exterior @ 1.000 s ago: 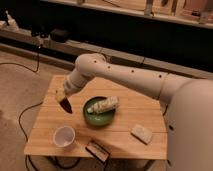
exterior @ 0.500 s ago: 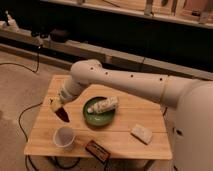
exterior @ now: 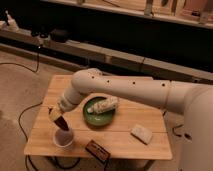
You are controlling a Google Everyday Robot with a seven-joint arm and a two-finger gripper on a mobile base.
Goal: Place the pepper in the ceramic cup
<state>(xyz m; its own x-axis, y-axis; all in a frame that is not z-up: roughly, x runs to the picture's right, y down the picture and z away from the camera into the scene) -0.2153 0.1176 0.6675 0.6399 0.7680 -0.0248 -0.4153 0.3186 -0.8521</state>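
Observation:
The white ceramic cup (exterior: 63, 138) stands near the front left of the wooden table (exterior: 125, 135). My gripper (exterior: 57, 118) hangs just above the cup's rim, at the end of the white arm reaching in from the right. A small dark-red pepper (exterior: 62, 124) shows at the gripper's tip, pointing down into the mouth of the cup.
A dark green bowl (exterior: 100, 114) holding a pale cream bottle-like object (exterior: 102, 105) sits in the table's middle. A pale sponge-like block (exterior: 142, 133) lies at the right, and a dark flat packet (exterior: 97, 150) lies at the front edge. Cables run on the floor at left.
My gripper has moved down and toward the front of the table with the pepper, from above the table's left side to just over the cup.

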